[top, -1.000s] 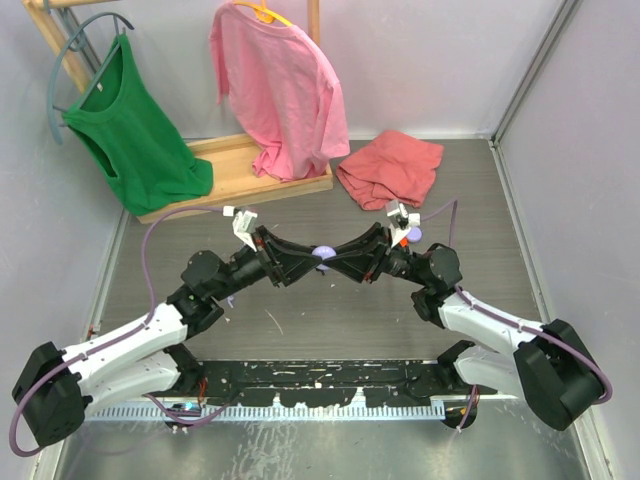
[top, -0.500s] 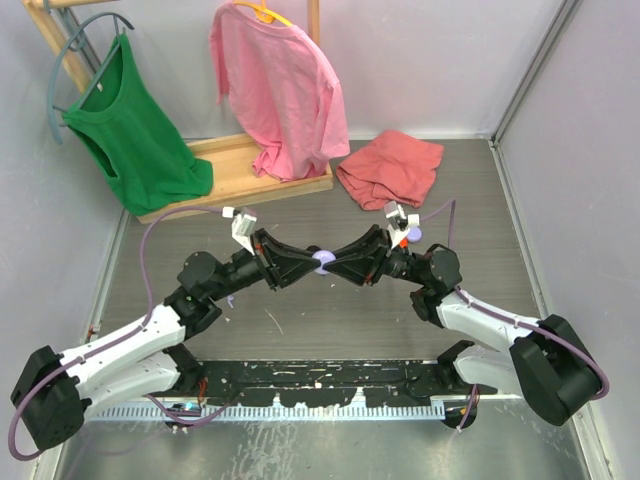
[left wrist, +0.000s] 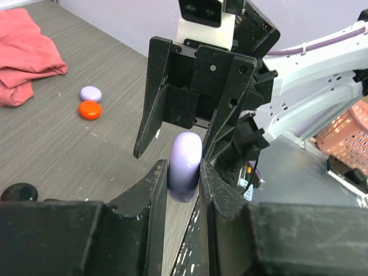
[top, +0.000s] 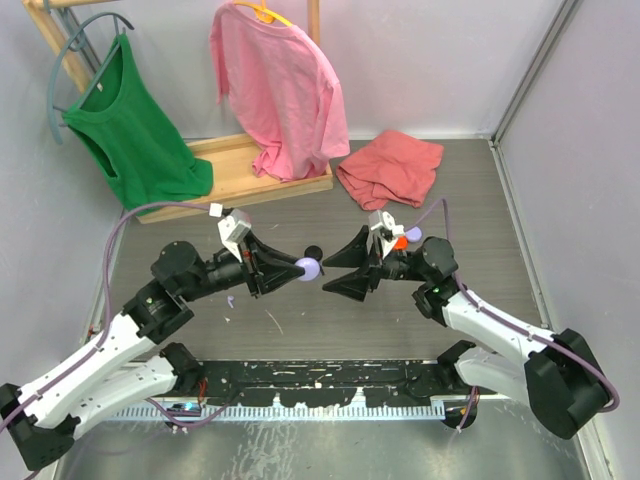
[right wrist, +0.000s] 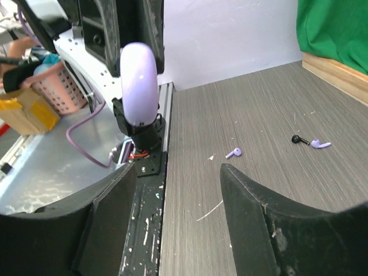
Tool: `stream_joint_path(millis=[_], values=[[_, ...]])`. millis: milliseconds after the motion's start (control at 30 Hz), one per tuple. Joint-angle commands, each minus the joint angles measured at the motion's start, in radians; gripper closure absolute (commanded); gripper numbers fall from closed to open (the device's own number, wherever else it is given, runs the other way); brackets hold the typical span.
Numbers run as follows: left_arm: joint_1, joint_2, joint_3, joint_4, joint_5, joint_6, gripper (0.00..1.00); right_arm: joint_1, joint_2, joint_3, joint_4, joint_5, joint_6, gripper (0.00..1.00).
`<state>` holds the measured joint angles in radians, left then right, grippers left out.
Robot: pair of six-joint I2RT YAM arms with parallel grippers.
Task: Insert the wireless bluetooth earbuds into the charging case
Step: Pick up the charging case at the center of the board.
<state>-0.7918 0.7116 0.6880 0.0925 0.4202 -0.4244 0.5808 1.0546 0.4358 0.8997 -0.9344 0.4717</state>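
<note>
Two lavender earbuds point(right wrist: 233, 153) and a black earbud point(right wrist: 296, 138) lie on the table point(right wrist: 259, 103), light and slippery; I'd pinch the stems. My left fingers point(left wrist: 150, 192) clamp the smooth lavender charging case point(left wrist: 184, 172); right fingers point(right wrist: 253, 201) gape, empty.

Left arm point(top: 100, 352) and right arm point(top: 492, 328): white shell links, black joint housings, lavender cable point(left wrist: 322, 41) running along each. Black wedge-shaped left gripper point(top: 300, 268) and right gripper point(top: 324, 276), finger faces scuffed white. White wrist camera block point(left wrist: 201, 26), round screw heads point(left wrist: 213, 68) below it.
</note>
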Motion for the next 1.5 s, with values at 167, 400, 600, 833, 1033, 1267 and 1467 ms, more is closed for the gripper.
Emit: stream_joint_path(millis=[167, 400, 600, 833, 1033, 1267, 1467], values=[[0.000, 0.055, 0.231, -0.429, 0.086, 0.237, 0.97, 0.012, -0.040, 0.089, -0.076, -0.102, -0.221, 0.34], [0.000, 0.124, 0.340, -0.581, 0.127, 0.359, 0.98, 0.056, -0.005, 0.146, -0.137, -0.085, -0.247, 0.34], [-0.001, 0.187, 0.426, -0.666, 0.150, 0.430, 0.99, 0.101, 0.023, 0.200, -0.233, -0.063, -0.281, 0.35], [-0.003, 0.250, 0.507, -0.755, 0.155, 0.486, 1.00, 0.137, 0.037, 0.246, -0.327, -0.037, -0.317, 0.39], [-0.009, 0.272, 0.540, -0.777, 0.153, 0.505, 1.00, 0.156, 0.049, 0.263, -0.363, -0.019, -0.333, 0.43], [-0.019, 0.288, 0.556, -0.784, 0.145, 0.515, 1.00, 0.172, 0.062, 0.270, -0.372, -0.004, -0.345, 0.48], [-0.035, 0.297, 0.559, -0.796, 0.125, 0.521, 1.00, 0.181, 0.064, 0.269, -0.369, 0.017, -0.349, 0.52]])
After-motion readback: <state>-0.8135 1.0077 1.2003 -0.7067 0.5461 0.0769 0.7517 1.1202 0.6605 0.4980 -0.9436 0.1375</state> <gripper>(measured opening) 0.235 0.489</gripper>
